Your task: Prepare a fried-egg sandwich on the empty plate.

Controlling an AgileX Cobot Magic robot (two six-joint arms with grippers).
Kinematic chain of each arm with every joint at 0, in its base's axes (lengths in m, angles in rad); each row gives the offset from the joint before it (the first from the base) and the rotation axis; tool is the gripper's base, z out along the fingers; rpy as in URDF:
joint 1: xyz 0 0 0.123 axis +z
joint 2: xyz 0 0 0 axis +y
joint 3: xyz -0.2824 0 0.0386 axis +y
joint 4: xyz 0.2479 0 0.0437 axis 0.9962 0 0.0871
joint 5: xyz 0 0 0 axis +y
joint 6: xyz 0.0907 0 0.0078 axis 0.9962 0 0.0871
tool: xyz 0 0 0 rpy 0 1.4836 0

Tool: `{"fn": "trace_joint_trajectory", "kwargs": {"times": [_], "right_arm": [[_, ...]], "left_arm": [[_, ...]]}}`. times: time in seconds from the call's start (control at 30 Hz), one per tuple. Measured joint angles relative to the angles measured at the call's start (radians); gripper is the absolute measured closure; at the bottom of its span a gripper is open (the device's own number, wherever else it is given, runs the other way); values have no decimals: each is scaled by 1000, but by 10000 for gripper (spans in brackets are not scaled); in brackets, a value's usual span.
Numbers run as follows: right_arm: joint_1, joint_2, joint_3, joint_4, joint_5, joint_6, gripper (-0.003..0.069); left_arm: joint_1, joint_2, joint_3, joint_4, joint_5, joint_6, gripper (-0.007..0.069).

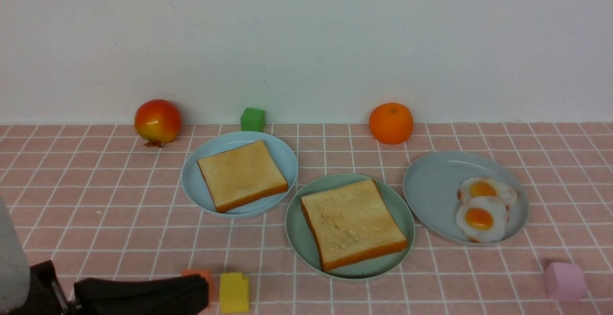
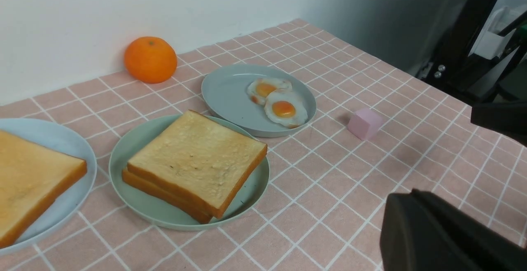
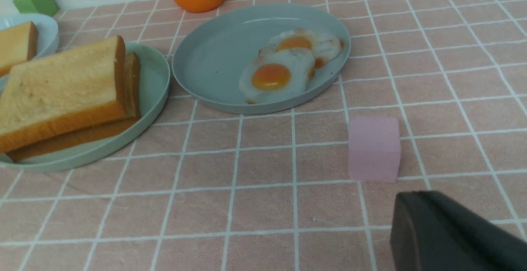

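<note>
Sandwich (image 1: 353, 223) of two stacked toast slices sits on the mint-green plate (image 1: 297, 231) at centre, near side; no egg is visible between them. Left gripper (image 1: 191, 291) clenched, empty; right gripper (image 3: 411, 221) likewise

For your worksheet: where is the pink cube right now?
In the front view, the pink cube sits near the table's right front, just in front of the fried-egg plate.

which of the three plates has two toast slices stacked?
The mint-green plate in the middle, nearest the robot: two slices stacked on it. The pale blue plate to its left holds one slice; the blue-grey plate on the right holds fried eggs.
</note>
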Motion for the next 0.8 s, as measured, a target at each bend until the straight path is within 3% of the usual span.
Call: {"fn": "trace_joint_trajectory", "kwargs": {"times": [0.27, 0.8], "right_arm": [[-1, 0, 0, 83, 0, -114, 665], [-1, 0, 0, 89, 1, -125, 661]], "left_arm": [[0, 0, 0, 0, 0, 0, 602], [0, 0, 0, 0, 0, 0, 587]]}}
